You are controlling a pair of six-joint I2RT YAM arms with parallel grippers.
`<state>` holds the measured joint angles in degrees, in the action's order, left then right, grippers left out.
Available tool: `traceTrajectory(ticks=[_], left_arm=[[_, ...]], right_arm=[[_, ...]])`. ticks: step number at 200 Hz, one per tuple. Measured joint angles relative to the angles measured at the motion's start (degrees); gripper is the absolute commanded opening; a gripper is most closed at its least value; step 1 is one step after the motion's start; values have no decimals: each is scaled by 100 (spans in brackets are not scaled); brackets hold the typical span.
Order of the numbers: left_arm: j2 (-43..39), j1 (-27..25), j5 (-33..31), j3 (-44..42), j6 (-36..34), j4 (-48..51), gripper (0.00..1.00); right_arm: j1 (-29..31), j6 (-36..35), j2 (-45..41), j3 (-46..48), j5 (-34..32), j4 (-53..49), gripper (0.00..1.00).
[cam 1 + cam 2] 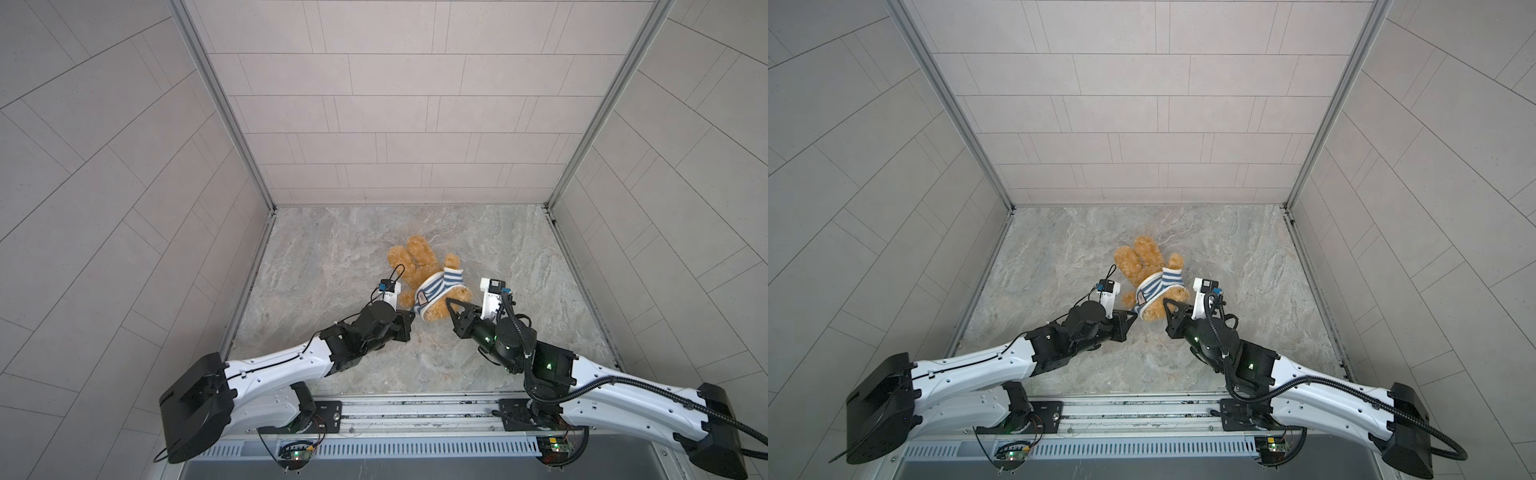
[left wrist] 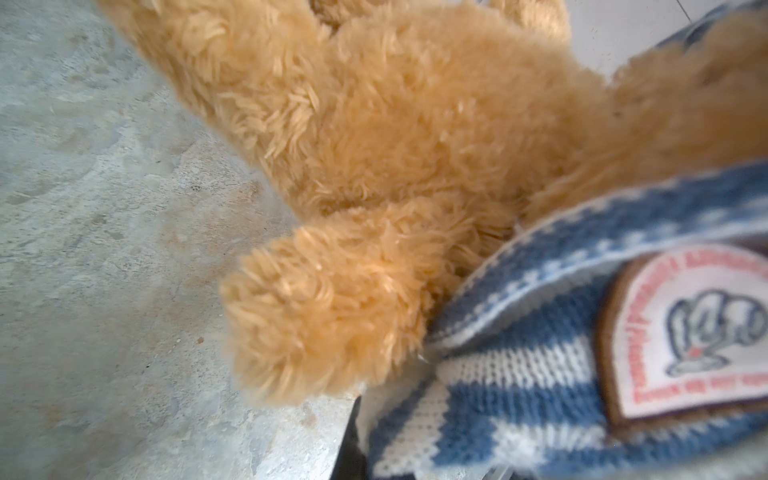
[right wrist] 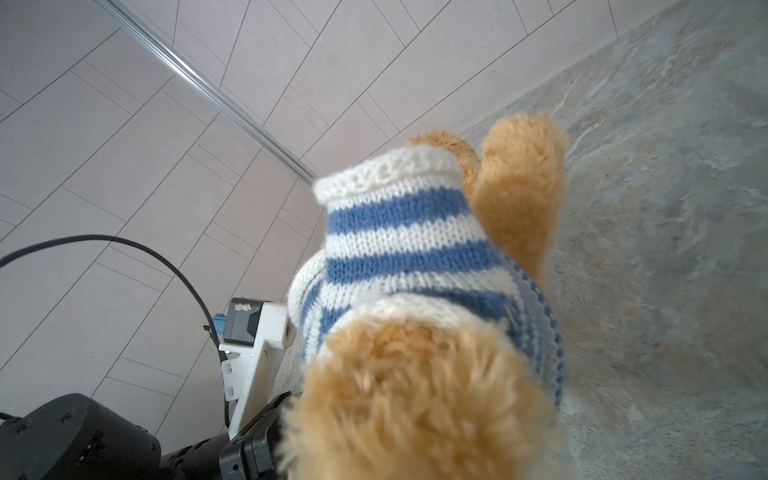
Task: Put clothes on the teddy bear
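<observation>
**Teddy bear [image 1: 415, 262] is laid mid-table on marbled grey tabletop [image 1: 332, 257], enclosed by pale tiled walls [image 1: 395, 104].**
Striped shirt [image 1: 436, 291] is pinched by closed left gripper [image 1: 409, 316]; the hold of closed right gripper [image 1: 449, 302] is hidden by fur.

The teddy bear [image 1: 411, 257] is lying on the counter [image 1: 332, 257] between my left gripper [image 1: 411, 312] and right gripper [image 1: 449, 302], shirt [image 1: 436, 293] sitting around its chest.

Teddy bear [image 1: 415, 262]: face out of sight!
No view catches it, and the patch [image 2: 685, 332] lettering on the striped shirt [image 2: 519, 399] is blurred, clipped at the picture's edge.
</observation>
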<state>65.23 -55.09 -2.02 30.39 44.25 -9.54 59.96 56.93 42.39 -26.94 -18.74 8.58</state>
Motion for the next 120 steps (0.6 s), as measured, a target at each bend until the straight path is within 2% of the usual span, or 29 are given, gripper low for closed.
traceTrajectory(ticks=[47,77,120], left_arm=[[-15,24,50,-24,-131,-17,0],[-313,48,319,-232,-256,-103,25],[-922,133,1016,-363,-540,275,42]], right_arm=[[-313,-157,0,-317,525,-461,0],[-570,-492,146,-466,905,-634,0],[-933,-1303,702,-546,1552,-710,0]])
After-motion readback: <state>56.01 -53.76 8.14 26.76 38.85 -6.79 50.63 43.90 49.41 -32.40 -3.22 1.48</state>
